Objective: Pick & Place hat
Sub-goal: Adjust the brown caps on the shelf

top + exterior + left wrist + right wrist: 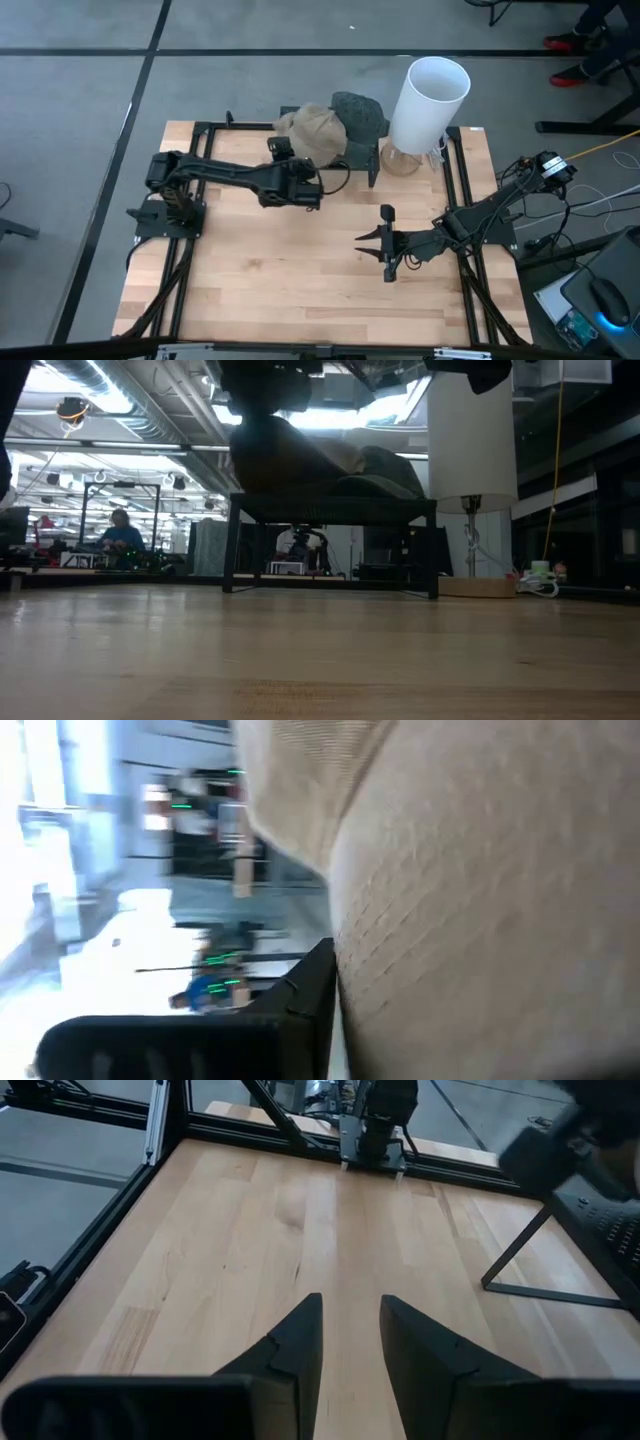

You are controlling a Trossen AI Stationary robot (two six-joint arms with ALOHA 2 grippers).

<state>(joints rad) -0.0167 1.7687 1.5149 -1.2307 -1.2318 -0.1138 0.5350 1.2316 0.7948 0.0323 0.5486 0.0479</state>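
Left gripper (pixel 292 150) at the tan hat (pixel 315 126); right gripper (pixel 368 247) parted, empty

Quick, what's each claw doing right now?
Left claw: at the tan fabric hat, cannot tell if gripping.
Right claw: open, holding nothing.

White lamp (pixel 428 103) stands beside black rack (pixel 372 165).

The overhead camera looked down at a slant; the low one faced twelve o'clock across the table (pixel 300 270); both saw the rack (pixel 330 510).
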